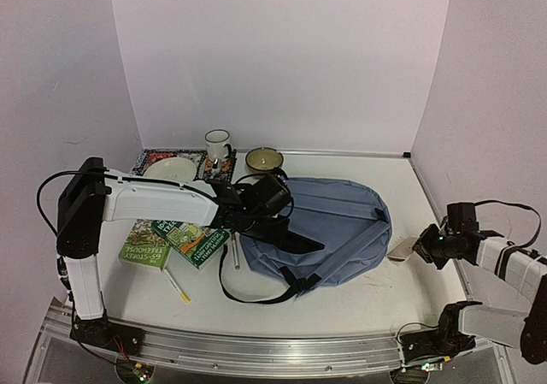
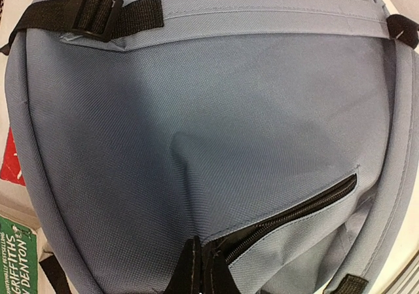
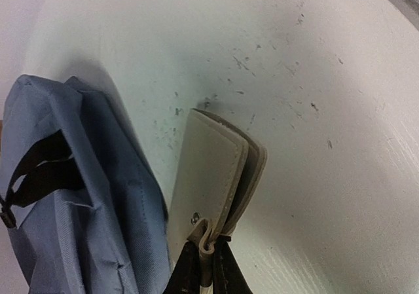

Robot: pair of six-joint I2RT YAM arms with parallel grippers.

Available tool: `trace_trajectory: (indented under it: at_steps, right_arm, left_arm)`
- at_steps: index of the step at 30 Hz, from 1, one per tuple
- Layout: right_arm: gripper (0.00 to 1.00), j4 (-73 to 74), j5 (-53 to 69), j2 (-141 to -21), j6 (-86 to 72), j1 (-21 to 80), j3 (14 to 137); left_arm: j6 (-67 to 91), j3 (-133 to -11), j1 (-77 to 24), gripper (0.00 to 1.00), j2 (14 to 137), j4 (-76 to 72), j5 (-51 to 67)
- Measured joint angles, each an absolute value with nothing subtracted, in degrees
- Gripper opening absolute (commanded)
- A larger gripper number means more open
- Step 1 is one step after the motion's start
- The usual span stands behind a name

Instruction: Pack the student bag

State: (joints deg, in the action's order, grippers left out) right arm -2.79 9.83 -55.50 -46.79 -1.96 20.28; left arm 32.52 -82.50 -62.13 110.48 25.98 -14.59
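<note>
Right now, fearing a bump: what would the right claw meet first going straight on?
The right claw, shut on a beige booklet, points past it at bare table; the student bag lies off to one side. So probably the tabletop first, though depth is unclear.

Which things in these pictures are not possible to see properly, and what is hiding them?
Inside of the student bag: every view, its fabric covers it.
Whether the left gripper holds the pull of the zipper: left wrist view, its shut fingers cover that spot.
Pages of the beige notebook in the right gripper: right wrist view, covers nearly closed.
Titles of the green books: top view, too small.
</note>
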Motion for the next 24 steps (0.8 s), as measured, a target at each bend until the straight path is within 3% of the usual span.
trace_trajectory:
  at_steps: [16,24]
  right_arm:
    - [0.0,11.92,20.84,-39.01,-44.46,-1.96,33.44]
    - [0.0,10.85,32.49,-30.11,-50.28,-1.87,31.34]
  left_arm:
    - [40.48,-84.38,-60.52,0.0,110.45,26.42,-15.23]
    - [42.38,-89.05,-60.16,0.0,110.99,27.44,-12.12]
